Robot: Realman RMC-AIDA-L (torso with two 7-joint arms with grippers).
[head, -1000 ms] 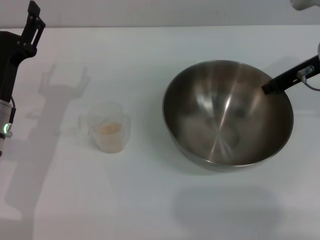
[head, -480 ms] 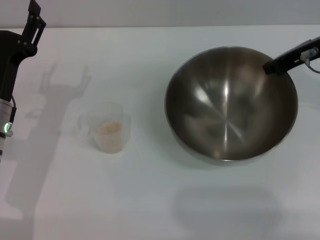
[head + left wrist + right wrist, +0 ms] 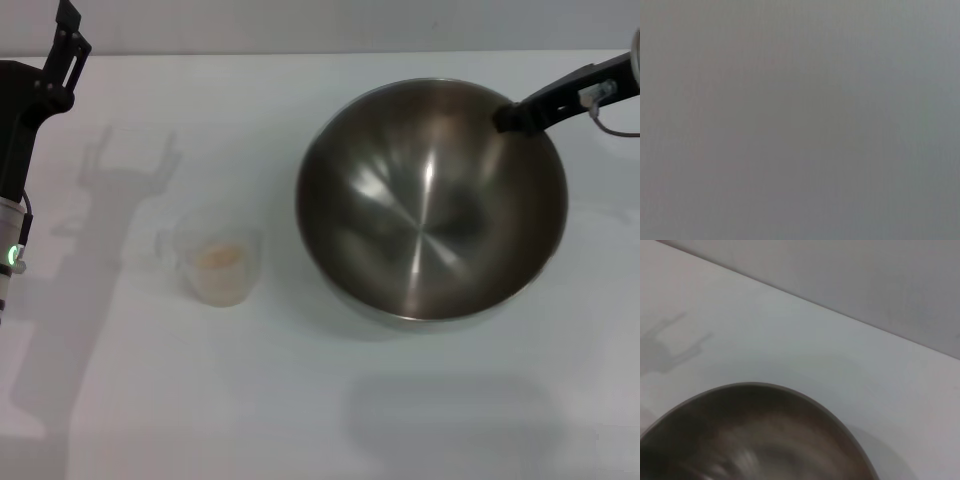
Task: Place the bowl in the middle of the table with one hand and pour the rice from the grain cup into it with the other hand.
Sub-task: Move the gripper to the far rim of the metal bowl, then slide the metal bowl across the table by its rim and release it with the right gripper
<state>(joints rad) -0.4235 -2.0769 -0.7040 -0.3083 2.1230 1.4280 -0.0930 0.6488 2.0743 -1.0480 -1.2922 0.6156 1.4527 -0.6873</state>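
Note:
The steel bowl (image 3: 400, 220) is right of the table's middle, tilted and held off the white table (image 3: 300, 400). My right gripper (image 3: 508, 117) comes in from the far right and is shut on the bowl's far right rim. The bowl's rim also shows in the right wrist view (image 3: 755, 440). The clear grain cup (image 3: 222, 270) stands upright to the left of the bowl, apart from it, with rice (image 3: 220, 256) in its bottom. My left gripper (image 3: 68, 40) is parked high at the far left, away from the cup. Its shadow shows two spread fingers.
The left arm's body (image 3: 20, 140) runs down the left edge of the head view. The table's far edge (image 3: 300, 52) meets a grey wall. The left wrist view shows only plain grey.
The right gripper has carried the bowl to the left and a little farther back, tilting it. The cup and the left arm have not moved.

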